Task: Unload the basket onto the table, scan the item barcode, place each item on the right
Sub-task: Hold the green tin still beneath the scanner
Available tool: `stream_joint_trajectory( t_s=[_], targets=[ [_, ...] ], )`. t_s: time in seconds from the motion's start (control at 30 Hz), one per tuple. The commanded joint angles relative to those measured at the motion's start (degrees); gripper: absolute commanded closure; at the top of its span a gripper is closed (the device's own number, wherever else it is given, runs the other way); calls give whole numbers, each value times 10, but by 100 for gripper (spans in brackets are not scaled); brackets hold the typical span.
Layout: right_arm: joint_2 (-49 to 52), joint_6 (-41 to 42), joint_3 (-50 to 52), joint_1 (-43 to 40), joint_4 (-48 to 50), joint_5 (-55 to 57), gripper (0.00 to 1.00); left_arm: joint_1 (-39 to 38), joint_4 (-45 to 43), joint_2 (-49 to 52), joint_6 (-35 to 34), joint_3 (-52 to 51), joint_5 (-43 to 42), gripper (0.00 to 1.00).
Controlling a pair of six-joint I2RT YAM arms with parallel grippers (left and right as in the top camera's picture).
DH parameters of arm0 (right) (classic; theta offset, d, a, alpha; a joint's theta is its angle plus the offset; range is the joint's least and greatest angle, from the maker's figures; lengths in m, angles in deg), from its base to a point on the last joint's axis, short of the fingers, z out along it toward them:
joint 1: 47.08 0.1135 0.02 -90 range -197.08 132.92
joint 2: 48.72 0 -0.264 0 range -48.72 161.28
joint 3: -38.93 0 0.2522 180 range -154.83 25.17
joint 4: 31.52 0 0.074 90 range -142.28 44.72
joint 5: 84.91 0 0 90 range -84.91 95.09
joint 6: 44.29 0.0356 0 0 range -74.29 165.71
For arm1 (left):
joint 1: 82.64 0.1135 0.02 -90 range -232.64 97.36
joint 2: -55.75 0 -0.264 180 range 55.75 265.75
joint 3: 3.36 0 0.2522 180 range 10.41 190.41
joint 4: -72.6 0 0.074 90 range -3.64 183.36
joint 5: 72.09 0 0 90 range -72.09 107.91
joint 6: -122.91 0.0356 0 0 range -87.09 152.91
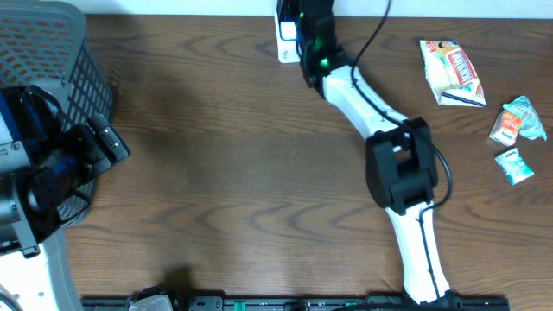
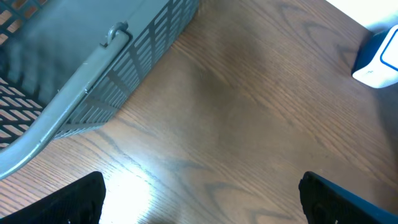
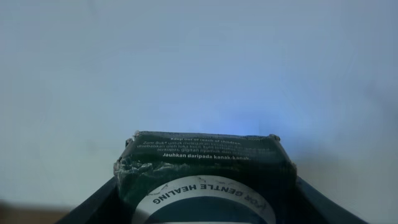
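Right pincer (image 3: 208,210) grips dark packet (image 3: 205,158) (printed) beside white scanner (image 1: 286,36).

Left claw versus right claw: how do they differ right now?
The left claw stands wide open and empty; the right claw is shut on a dark green packet. The left claw hovers over the table beside the grey basket; the right claw is at the far edge by the white scanner. Both have dark fingers.

mock shop checkout, dark wood table (image 1: 242,199), grey plastic shopping basket (image 1: 52,52) at one side, white and blue barcode scanner (image 1: 286,34) at the far edge, snack packets (image 1: 451,71) laid out on the other side
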Motion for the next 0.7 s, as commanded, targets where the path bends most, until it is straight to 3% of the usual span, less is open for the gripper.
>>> stream_joint_trajectory(
  t_s=[0.0,0.4,0.67],
  targets=[
    [17,-50,-2,0,-9,17,57,3,1,0,-1,-5,5,2],
    [17,-50,-2,-1,-66,-32,53,3,1,0,-1,-5,5,2],
    [-15,-51,-2,-9,-78,61,52,3,1,0,-1,-5,5,2]
  ],
)
